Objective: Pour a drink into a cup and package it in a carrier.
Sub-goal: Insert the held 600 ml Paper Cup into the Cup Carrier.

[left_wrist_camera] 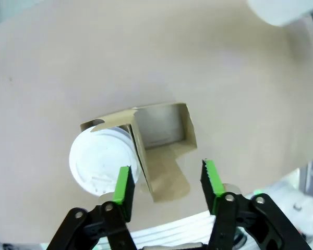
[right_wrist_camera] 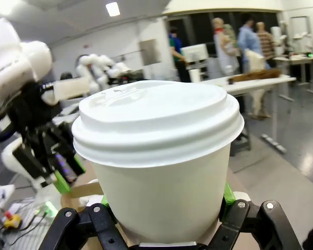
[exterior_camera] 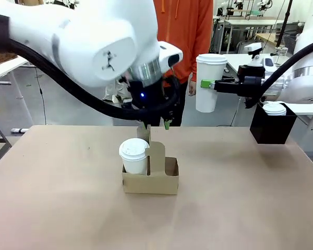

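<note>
My left fingers (left_wrist_camera: 125,183) hang apart over the brown cardboard carrier (exterior_camera: 151,183), short white lidded cup (exterior_camera: 133,152) in one slot; right fingers (exterior_camera: 205,83) clamp the tall white paper cup (right_wrist_camera: 156,172).

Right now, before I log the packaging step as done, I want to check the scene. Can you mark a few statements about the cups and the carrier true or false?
1. The right arm's jaws hold a tall white paper cup with a white plastic lid in the air. True.
2. Both slots of the small brown cardboard carrier are filled. False: a short white lidded cup sits in one slot and the other is empty.
3. The left arm's jaws are clamped on the carrier. False: they stand open above it, holding nothing.
4. A black box on the robot's right holds another white-lidded cup. True.
</note>
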Available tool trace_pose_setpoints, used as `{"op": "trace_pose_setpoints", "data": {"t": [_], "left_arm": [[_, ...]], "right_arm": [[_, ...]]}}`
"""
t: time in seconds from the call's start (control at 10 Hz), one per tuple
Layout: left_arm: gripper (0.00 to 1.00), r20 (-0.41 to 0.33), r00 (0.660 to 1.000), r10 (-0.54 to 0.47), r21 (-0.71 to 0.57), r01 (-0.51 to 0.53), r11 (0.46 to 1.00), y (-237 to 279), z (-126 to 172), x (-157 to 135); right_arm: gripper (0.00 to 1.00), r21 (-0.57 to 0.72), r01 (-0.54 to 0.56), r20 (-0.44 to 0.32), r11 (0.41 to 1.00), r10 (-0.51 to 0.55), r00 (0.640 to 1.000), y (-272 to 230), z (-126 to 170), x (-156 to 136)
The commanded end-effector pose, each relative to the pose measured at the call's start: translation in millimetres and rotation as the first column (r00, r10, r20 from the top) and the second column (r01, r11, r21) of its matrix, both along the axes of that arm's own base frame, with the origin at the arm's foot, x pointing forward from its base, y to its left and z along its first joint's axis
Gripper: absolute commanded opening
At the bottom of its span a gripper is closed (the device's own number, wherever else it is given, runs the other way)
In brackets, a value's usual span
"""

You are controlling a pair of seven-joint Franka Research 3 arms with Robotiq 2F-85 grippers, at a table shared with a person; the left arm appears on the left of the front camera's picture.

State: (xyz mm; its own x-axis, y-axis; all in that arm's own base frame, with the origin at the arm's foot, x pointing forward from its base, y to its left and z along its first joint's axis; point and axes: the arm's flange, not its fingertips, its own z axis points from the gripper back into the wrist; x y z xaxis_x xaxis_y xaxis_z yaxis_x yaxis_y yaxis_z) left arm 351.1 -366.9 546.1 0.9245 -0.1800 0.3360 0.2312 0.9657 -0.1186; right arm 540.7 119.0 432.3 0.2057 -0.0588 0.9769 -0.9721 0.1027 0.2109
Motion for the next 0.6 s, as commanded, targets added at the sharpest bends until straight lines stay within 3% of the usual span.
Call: {"op": "trace_pose_setpoints", "data": {"t": [0.0, 0.1, 0.3, 0.4, 0.5], "left_arm": [[1.00, -0.011, 0.983, -0.183, -0.015, 0.183, 0.983, 48, 21, -13], [1.00, 0.035, 0.961, -0.275, 0.022, 0.274, 0.961, 68, 27, -18], [1.00, 0.086, 0.879, -0.469, 0.054, 0.466, 0.883, 127, 28, -28], [1.00, 0.134, 0.845, -0.517, 0.061, 0.514, 0.856, 156, 24, -36], [1.00, 0.194, 0.827, -0.528, 0.090, 0.521, 0.849, 179, 18, -43]], "right_arm": [[0.81, -0.011, -0.149, -0.010, 0.989, 0.149, 0.989, 7, -3, 21], [0.81, -0.022, -0.229, 0.009, 0.973, 0.229, 0.973, 16, -12, 26], [0.81, -0.048, -0.361, 0.029, 0.931, 0.362, 0.932, 34, -35, 34], [0.81, -0.068, -0.386, 0.033, 0.920, 0.389, 0.921, 43, -45, 33], [0.81, -0.041, -0.343, 0.014, 0.938, 0.344, 0.939, 49, -50, 31]]}}
